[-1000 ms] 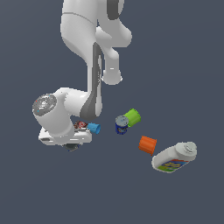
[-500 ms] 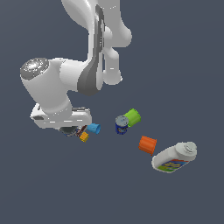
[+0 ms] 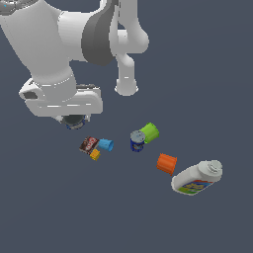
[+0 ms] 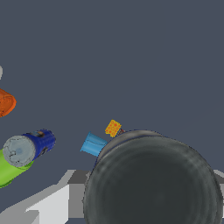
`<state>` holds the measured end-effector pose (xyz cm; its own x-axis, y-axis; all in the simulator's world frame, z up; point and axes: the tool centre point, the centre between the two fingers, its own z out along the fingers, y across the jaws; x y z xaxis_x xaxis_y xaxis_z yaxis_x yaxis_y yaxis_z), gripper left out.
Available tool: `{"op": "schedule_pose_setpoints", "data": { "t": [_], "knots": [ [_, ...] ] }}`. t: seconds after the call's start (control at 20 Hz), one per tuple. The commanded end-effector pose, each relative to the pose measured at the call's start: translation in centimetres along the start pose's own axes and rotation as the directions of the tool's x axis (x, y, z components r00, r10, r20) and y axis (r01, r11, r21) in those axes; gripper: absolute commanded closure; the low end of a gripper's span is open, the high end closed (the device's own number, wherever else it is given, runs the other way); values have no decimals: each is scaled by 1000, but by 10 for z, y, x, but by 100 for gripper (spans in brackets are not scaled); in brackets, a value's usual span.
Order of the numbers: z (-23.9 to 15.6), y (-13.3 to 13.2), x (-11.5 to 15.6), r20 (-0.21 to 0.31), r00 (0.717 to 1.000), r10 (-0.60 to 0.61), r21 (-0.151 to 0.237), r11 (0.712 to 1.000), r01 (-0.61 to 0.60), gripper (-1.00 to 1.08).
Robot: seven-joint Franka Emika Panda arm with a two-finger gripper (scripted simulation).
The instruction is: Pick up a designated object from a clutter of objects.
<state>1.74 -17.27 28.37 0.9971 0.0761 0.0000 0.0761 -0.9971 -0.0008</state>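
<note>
The designated object, a low round dark tin, hangs above the floor, well clear of it, under the white hand. My gripper is shut on it. In the wrist view the tin's dark grey top fills the near part of the picture, and a pale finger shows beside it. The rest of the clutter lies below: a red-brown packet, a blue cup and a tiny yellow block, just to the exterior view's right of the tin.
Further to the exterior view's right lie a blue can, a green cup, an orange cup and a large white bottle. The wrist view shows the blue can, green cup and blue cup.
The arm has risen and now looms larger in the exterior view, carrying the tin up with it. The packet, blue cup and yellow block are now uncovered on the floor.
</note>
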Motion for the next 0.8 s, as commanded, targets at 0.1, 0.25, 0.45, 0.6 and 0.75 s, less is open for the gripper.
{"op": "schedule_pose_setpoints", "data": {
  "t": [0.1,0.25,0.45,0.6,0.75],
  "knots": [
    [-43,-5,-13,0,1000,0,-1,1000,0,108],
    [-66,-7,-19,0,1000,0,-1,1000,0,108],
    [-89,-10,-25,0,1000,0,-1,1000,0,108],
    [-100,-11,-27,0,1000,0,-1,1000,0,108],
    [-106,-12,-28,0,1000,0,-1,1000,0,108]
  ]
}}
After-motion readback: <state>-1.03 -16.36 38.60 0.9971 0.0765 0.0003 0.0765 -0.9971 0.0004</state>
